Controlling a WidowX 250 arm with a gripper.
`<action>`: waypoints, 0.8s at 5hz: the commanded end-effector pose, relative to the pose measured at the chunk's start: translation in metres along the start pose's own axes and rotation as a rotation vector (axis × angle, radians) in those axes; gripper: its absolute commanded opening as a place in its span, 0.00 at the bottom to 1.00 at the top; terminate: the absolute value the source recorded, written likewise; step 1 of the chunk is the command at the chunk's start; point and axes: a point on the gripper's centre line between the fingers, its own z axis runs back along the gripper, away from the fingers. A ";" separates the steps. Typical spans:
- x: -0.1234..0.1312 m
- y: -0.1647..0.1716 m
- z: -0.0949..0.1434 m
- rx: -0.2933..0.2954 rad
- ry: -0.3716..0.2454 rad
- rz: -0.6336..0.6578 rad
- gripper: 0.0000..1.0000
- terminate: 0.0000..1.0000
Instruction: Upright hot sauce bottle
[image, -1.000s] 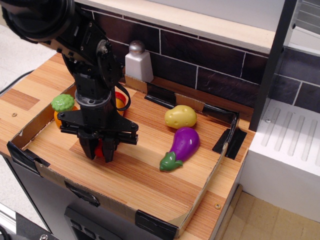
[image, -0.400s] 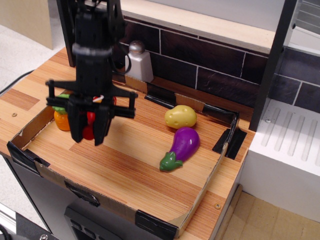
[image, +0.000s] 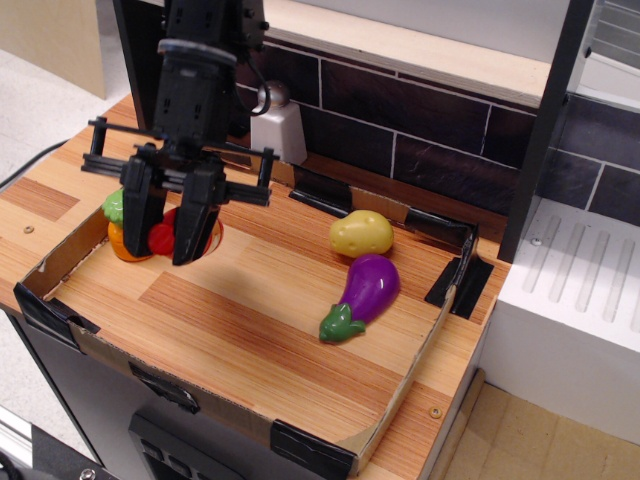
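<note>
The hot sauce bottle (image: 162, 238) shows as a glossy red rounded part between the black fingers, with a bit of its red body (image: 213, 236) past the right finger. My gripper (image: 165, 232) is shut on the bottle and holds it over the left end of the cardboard tray (image: 200, 372). Most of the bottle is hidden by the fingers, so I cannot tell its tilt. The orange toy with the green leafy top (image: 117, 232) lies just left of the gripper.
A yellow potato (image: 361, 233) and a purple eggplant (image: 364, 291) lie in the tray's right half. A white shaker with a silver top (image: 277, 124) stands behind the arm against the dark brick wall. Low cardboard walls edge the tray.
The gripper has risen from the tray floor with the red bottle in it and moved back and to the left, beside the orange toy.
</note>
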 end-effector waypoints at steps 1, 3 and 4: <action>-0.005 0.000 0.020 -0.036 0.262 -0.034 0.00 0.00; -0.019 0.003 -0.016 -0.115 0.377 -0.051 0.00 0.00; -0.013 -0.001 -0.019 -0.087 0.491 -0.038 0.00 0.00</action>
